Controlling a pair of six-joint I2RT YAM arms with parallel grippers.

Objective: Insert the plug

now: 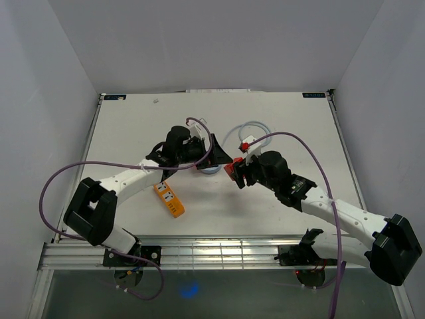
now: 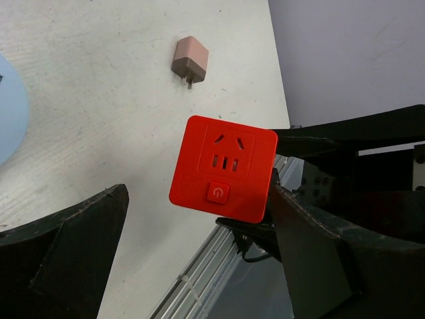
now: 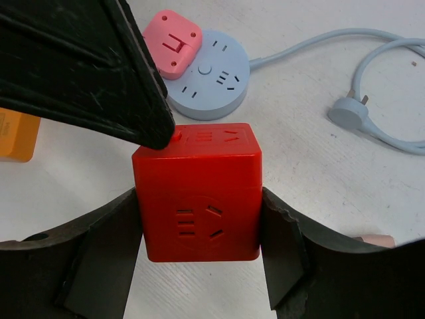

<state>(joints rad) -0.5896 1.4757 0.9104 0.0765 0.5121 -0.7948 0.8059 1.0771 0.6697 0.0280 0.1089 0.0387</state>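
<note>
My right gripper (image 3: 199,219) is shut on a red cube socket (image 3: 196,199) and holds it above the table; it also shows in the top view (image 1: 234,174). My left gripper (image 1: 216,154) is open, and one black finger (image 3: 99,73) touches the cube's top edge. In the left wrist view the cube (image 2: 222,169) shows a socket face and a power button between my wide-open fingers (image 2: 73,252). A tan plug adapter (image 2: 190,61) lies on the table beyond it. A pale blue cord plug (image 3: 348,113) lies to the right.
A round pale blue power strip (image 3: 212,83) with a pink adapter (image 3: 178,41) on it lies just left of the cube. An orange power strip (image 1: 169,199) lies left of centre. The blue cable (image 1: 252,127) loops behind the grippers. The table's front rail (image 1: 219,252) is near.
</note>
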